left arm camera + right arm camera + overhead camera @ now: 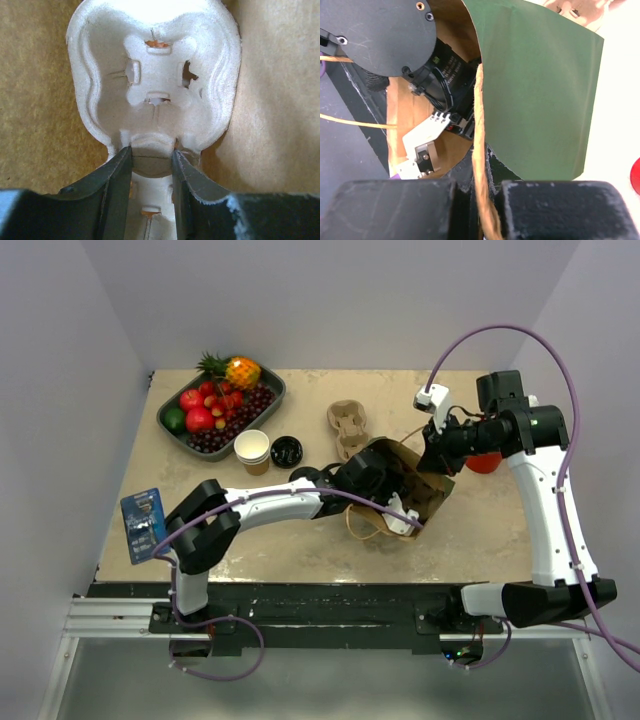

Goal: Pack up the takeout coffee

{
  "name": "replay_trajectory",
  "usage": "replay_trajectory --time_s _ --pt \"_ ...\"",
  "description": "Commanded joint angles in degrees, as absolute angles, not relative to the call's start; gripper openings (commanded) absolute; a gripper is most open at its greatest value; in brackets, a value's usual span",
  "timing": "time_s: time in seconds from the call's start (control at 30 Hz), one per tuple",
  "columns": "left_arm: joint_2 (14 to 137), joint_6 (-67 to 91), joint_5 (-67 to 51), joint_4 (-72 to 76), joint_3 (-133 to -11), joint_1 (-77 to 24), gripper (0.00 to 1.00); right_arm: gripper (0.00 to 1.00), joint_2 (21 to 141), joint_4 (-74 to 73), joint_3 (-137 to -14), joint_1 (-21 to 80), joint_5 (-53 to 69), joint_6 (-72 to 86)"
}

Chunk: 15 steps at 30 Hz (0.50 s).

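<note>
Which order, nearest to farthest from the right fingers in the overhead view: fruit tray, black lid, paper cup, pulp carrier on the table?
From the right fingers, shut on the bag's rim:
1. pulp carrier, just to their left, behind the bag.
2. black lid, farther left, mid-table.
3. paper cup, right beside the lid, on its left.
4. fruit tray, far-left back corner.

A lab test cell is indicated: the table (300, 545) is boxed in by bare white walls (330, 300).

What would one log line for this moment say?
left hand: inside paper bag, gripping pulp carrier | right hand: shut on bag's rim | paper cup, black lid: outside bag, unpacked
</note>
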<state>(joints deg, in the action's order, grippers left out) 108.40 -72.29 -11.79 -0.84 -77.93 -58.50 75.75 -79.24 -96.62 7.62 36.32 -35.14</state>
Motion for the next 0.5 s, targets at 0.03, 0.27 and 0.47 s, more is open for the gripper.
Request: replay_trajectory --time_s 0.03,0.27,0.47 --pt "111.0 -72.2 -11.7 4.1 -80.5 -58.1 0.00 0.00 74.8 -82.8 -96.6 7.7 40.2 -34.8" --pt "116.4 -71.7 -7.3 8.2 -84.9 -58.1 0.00 0.00 73.7 -82.8 -95.3 7.8 42.8 -34.7" --pt "118.0 -71.8 -4.4 14.8 -84.6 -58.1 0.00 0.00 74.1 -82.8 -95.5 7.8 43.1 -34.1"
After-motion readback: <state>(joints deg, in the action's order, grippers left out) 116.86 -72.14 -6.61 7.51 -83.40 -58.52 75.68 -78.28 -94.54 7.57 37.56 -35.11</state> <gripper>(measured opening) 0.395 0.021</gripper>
